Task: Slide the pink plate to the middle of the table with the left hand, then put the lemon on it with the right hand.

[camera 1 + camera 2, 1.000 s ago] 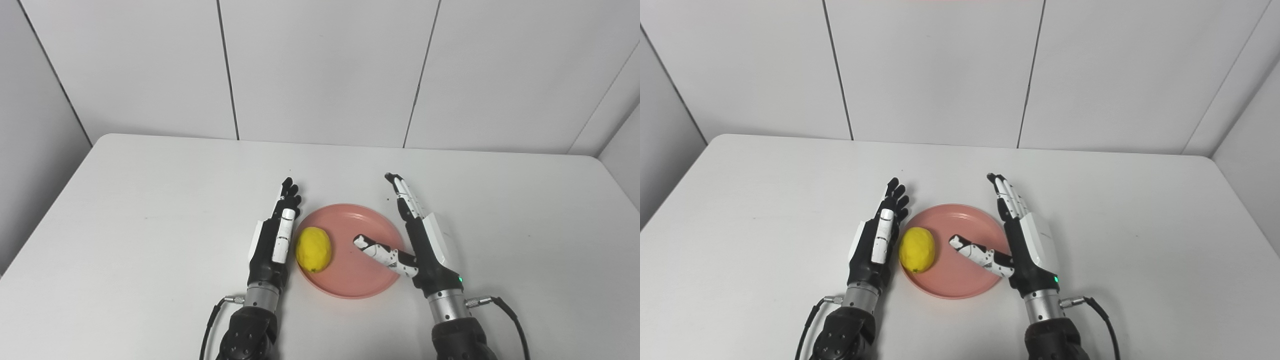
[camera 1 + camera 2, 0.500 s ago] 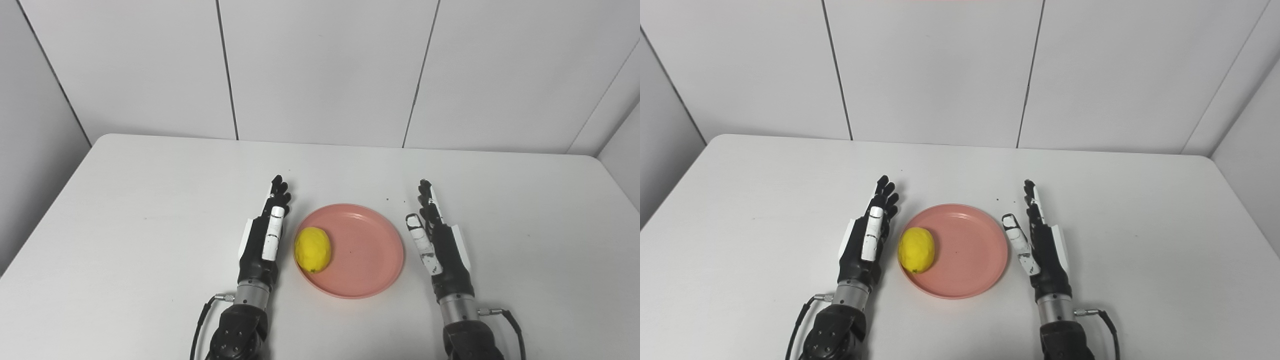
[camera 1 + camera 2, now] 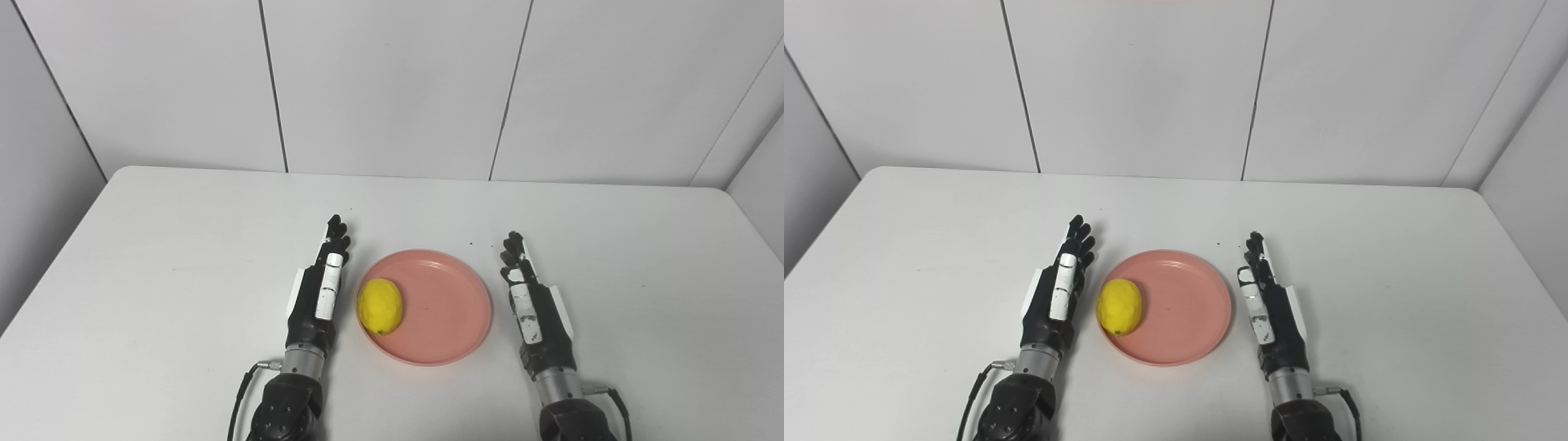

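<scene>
Lemon (image 3: 380, 305) on pink plate (image 3: 450, 318) at its 9 o'clock rim, approx mid-bench (image 3: 184, 245); left hand (image 3: 317, 295) & right hand (image 3: 534, 309) splayed, empty; could roll off if plate bumped; seating unclear

Both head views are bright and evenly lit, the light soft and seemingly from overhead; the white table (image 3: 184, 245) shows no hard glare, only a faint sheen; shadows are weak and short, a thin grey rim under the pink plate (image 3: 453, 343) at its near edge and soft smudges beside the left hand (image 3: 315, 294) and the right hand (image 3: 536, 312); the lemon (image 3: 380, 305) carries a mild highlight on top (no blown-out spot); focus is sharp across the table, with slight grain on the wall panels (image 3: 1139, 86); straight seams bend little toward the edges.
</scene>
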